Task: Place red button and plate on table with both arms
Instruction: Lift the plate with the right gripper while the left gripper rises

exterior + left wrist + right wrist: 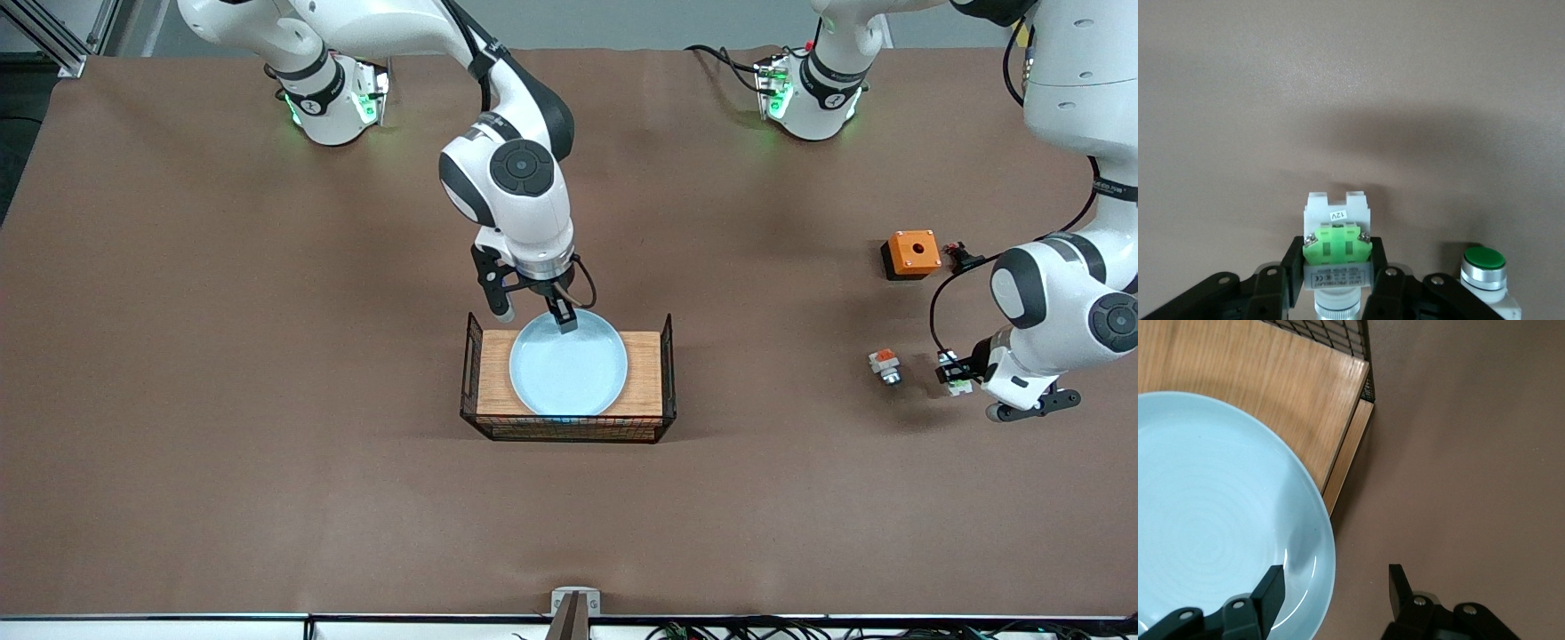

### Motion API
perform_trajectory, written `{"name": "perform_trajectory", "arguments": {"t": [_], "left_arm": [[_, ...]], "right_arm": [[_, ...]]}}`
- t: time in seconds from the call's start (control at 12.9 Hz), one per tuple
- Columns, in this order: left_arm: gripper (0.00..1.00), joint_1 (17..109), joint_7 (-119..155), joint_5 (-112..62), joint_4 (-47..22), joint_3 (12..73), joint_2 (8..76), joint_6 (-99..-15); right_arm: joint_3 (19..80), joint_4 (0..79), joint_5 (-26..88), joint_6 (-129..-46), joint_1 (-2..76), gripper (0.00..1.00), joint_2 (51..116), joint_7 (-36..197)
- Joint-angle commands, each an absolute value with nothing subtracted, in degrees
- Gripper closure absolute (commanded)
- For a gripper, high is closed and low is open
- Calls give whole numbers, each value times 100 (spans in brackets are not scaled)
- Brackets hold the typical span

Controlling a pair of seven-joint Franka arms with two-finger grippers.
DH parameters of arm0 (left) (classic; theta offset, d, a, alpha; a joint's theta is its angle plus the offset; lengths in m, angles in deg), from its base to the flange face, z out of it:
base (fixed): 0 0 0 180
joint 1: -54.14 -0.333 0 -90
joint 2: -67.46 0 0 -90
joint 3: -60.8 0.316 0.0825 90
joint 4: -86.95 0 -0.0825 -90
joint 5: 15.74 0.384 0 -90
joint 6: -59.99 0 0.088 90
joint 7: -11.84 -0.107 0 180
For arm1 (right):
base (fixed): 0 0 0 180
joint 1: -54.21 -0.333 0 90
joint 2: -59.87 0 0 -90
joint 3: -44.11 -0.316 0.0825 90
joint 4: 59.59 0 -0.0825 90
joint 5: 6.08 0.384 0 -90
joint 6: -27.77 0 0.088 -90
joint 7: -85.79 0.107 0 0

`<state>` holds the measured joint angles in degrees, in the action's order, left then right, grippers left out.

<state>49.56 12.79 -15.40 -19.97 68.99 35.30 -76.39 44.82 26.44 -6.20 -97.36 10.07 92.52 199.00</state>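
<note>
The red button (1337, 248), tip hidden, sits pinched in the left pincer (1337, 280); right pincer (1335, 587) spread astride the plate (1218, 520) rim.

**Materials and Surface Finish**

Table (267, 400): matte brown sheet, faintly textured. Plate (1211, 520): smooth, glossy pale-blue glaze. Rack (569, 427): black wire mesh with a grained wood top. Red button (1337, 250): white and green plastic, metal screws, paper label.

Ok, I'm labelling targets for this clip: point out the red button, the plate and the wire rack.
red button (1337, 248): left wrist view, on its green block, between the left gripper's fingers.
plate (569, 369): front view, on its bare centre.
wire rack (645, 366): front view, on its wood top beside the plate.
</note>
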Motion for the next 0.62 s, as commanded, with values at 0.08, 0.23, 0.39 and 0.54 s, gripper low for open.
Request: {"name": "perform_trajectory", "arguments": {"t": [0.08, 0.23, 0.39, 0.54], "left_arm": [[92, 4904, 1210, -1740, -1914, 6853, 3354, -7834], [48, 4904, 1201, -1829, -1914, 6853, 3353, -7870], [1, 4939, 1227, -1829, -1914, 6853, 3467, -7861], [1, 4966, 1236, -1837, -1940, 6810, 3844, -7791]], "right_arm": [[4446, 2409, -599, -9703, 1026, 62, 9371, 20075], [4455, 2391, -608, -9703, 991, 78, 9371, 20075], [4446, 2391, -634, -9703, 948, 90, 9371, 20075], [4446, 2391, -634, -9703, 947, 97, 9371, 20084]]}}
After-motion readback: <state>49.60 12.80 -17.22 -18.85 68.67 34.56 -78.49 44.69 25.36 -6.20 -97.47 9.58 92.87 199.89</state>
